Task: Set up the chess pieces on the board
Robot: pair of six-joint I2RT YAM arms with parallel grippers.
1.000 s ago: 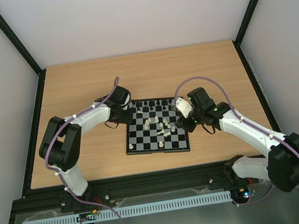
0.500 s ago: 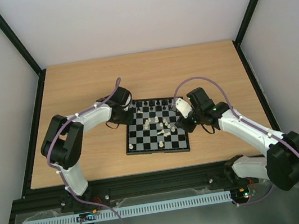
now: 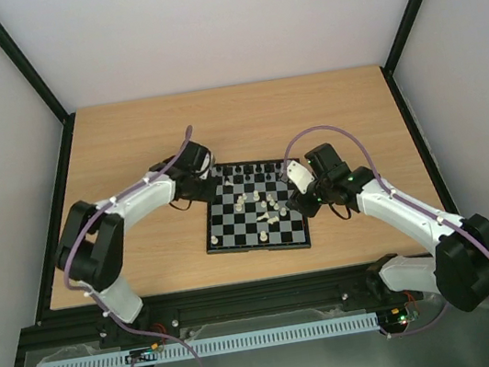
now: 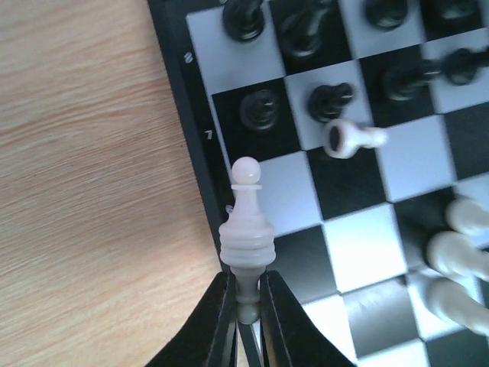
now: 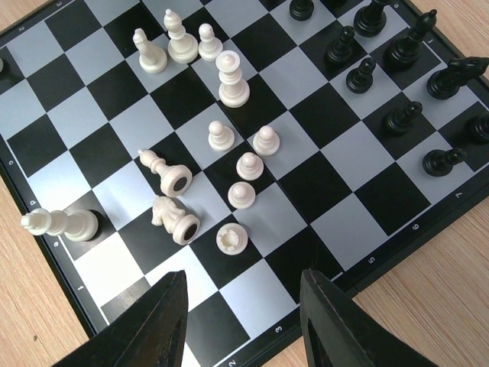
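The board (image 3: 234, 234) lies mid-table with black pieces (image 3: 248, 176) along its far edge and cream-white pieces (image 3: 262, 207) scattered mid-board, some fallen. My left gripper (image 3: 204, 183) is at the board's far left corner, shut on a cream-white piece (image 4: 246, 229) held above the board's rim (image 4: 183, 84). A fallen white pawn (image 4: 351, 138) lies beside black pawns (image 4: 260, 109). My right gripper (image 3: 295, 200) is open and empty above the board's right edge, its fingers (image 5: 166, 321) near a white rook (image 5: 231, 238) and two fallen white pieces (image 5: 177, 220).
The wooden table (image 3: 127, 146) stretches around the board. Black frame rails (image 3: 51, 223) run along the left and right edges. Both arms bend in toward the board from the near edge.
The left arm's elbow has swung lower and outward; its gripper stays at the board's far left corner. The right arm has barely moved.
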